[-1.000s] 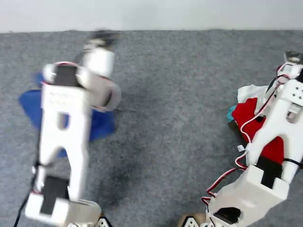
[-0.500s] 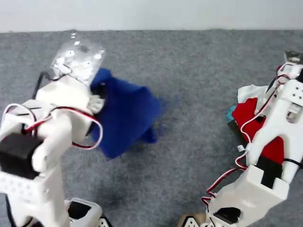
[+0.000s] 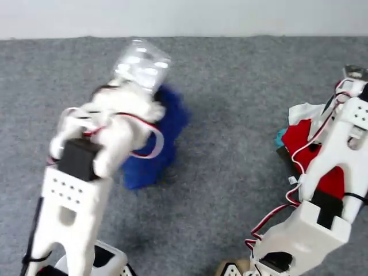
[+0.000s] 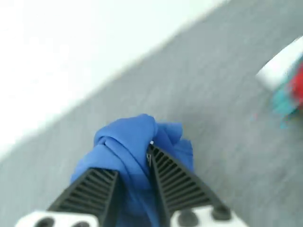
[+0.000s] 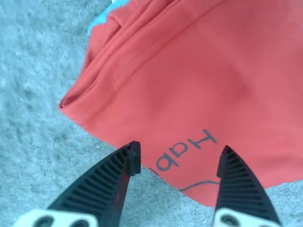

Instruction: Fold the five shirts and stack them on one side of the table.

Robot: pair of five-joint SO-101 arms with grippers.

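Observation:
A blue shirt point(image 3: 164, 141) hangs bunched under my left arm point(image 3: 109, 144), left of the table's middle. In the left wrist view my left gripper point(image 4: 135, 158) is shut on the blue shirt point(image 4: 128, 137), with cloth bulging out past its black fingers point(image 4: 173, 179). At the right edge lies a pile of shirts: a red shirt point(image 3: 299, 141) on top, white cloth point(image 3: 305, 112) behind it and a teal edge point(image 3: 280, 137). My right arm point(image 3: 339, 149) stands over this pile. My right gripper point(image 5: 180, 149) hovers open just above the folded red shirt point(image 5: 189, 71).
Grey carpet point(image 3: 230, 115) covers the table between the two arms. A white wall point(image 3: 184, 17) runs along the far edge. Red and white cables point(image 3: 276, 215) loop beside the right arm's base.
My left arm swung from the far left toward the middle, carrying the blue shirt, which went from spread out to bunched. The right arm and the pile stayed still.

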